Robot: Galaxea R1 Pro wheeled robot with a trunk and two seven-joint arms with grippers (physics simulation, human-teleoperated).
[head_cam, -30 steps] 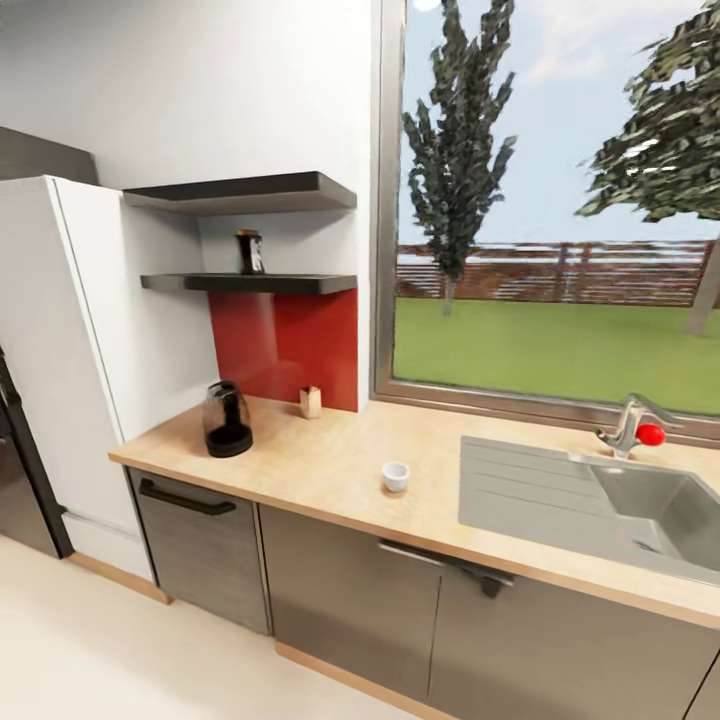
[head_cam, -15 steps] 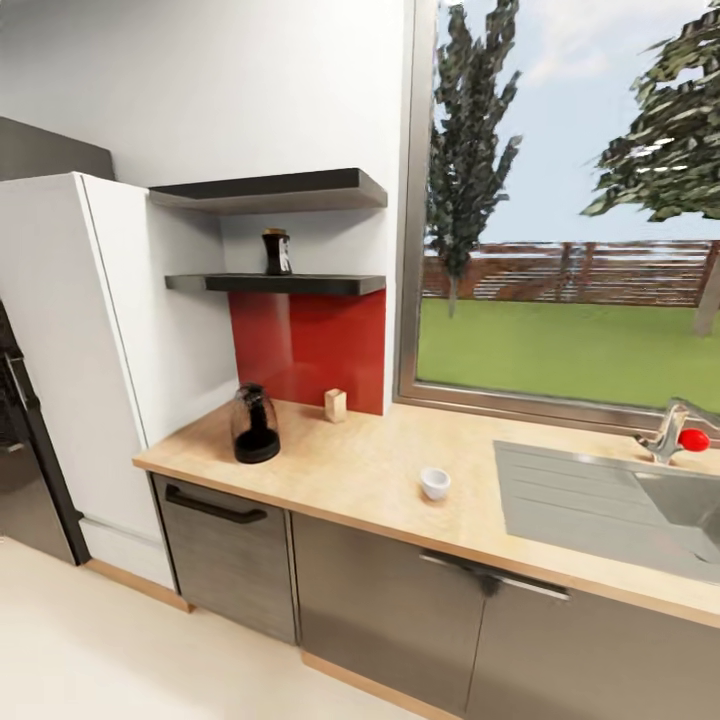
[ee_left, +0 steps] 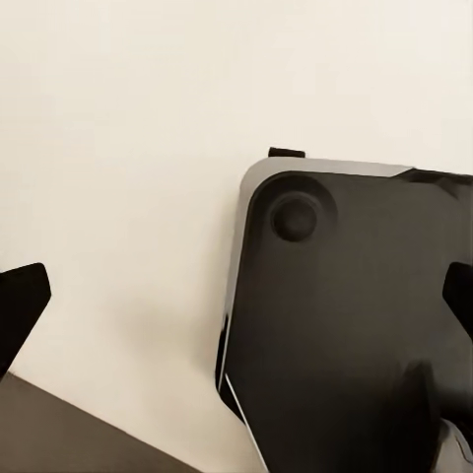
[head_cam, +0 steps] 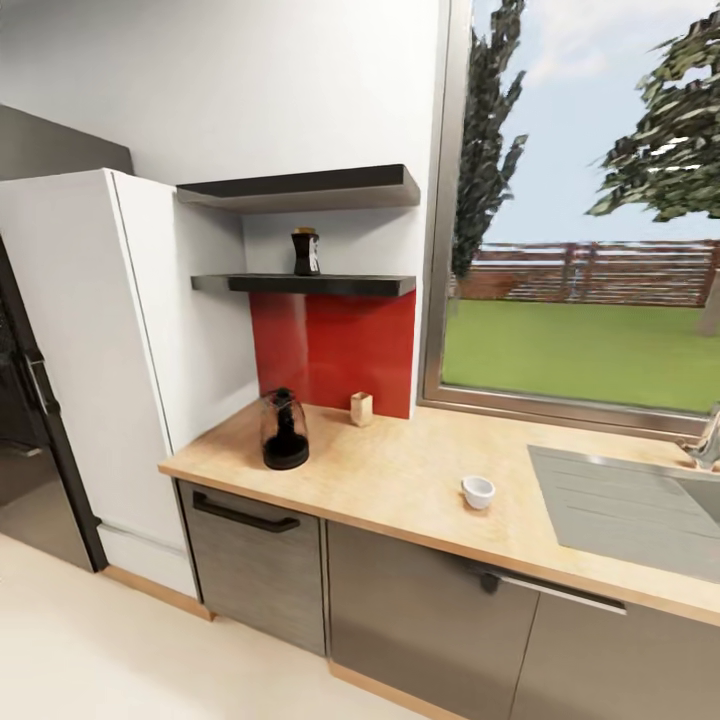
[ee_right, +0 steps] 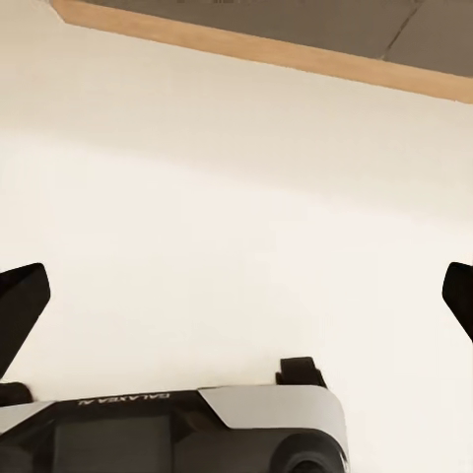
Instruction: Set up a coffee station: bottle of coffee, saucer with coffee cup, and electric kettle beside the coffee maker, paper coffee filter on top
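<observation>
The bottle of coffee (head_cam: 305,252), dark with a pale label, stands on the lower black shelf (head_cam: 310,284). On the beige countertop (head_cam: 400,480) the dark glass electric kettle (head_cam: 284,430) stands near the left end. A small pale paper coffee filter (head_cam: 361,408) sits by the red backsplash, and the white coffee cup (head_cam: 478,491) stands near the front edge. The coffee maker and saucer are out of view. My left gripper (ee_left: 236,305) and right gripper (ee_right: 236,305) are open over the cream floor, holding nothing.
A white tall cabinet (head_cam: 90,350) and a dark fridge (head_cam: 25,400) stand left of the counter. A grey sink (head_cam: 640,510) lies at the right under a large window (head_cam: 590,240). Grey cabinet fronts (head_cam: 400,610) run below, and my dark base (ee_left: 345,325) is beneath the arms.
The whole picture has shifted right, so the camera has turned left. The kettle, filter, cup and bottle keep their places on counter and shelf.
</observation>
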